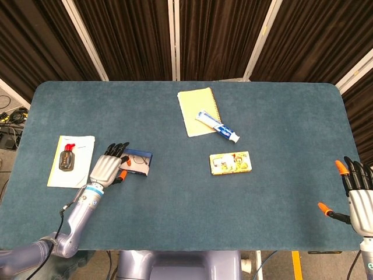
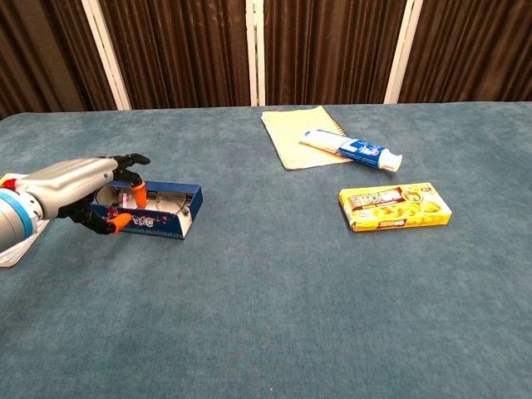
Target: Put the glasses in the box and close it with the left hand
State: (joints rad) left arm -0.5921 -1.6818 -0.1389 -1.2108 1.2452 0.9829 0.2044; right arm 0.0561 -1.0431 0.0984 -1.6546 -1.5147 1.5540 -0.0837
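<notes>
The blue glasses box (image 2: 188, 208) lies at the left of the table, also seen in the head view (image 1: 147, 165). The thin-rimmed glasses (image 2: 169, 202) lie inside it. Its lid (image 2: 154, 223) stands almost upright along the near edge. My left hand (image 2: 79, 187) pinches that lid between thumb and a finger, with the other fingers arched over it; from above the hand (image 1: 108, 168) sits at the box's left end. My right hand (image 1: 356, 195) hovers off the table's right front corner, fingers spread and holding nothing.
A yellow notebook (image 1: 197, 111) with a toothpaste tube (image 1: 217, 126) on it lies at the back centre. A yellow packet (image 1: 231, 163) sits right of centre. White paper with a small black and red item (image 1: 67, 159) lies left of the box.
</notes>
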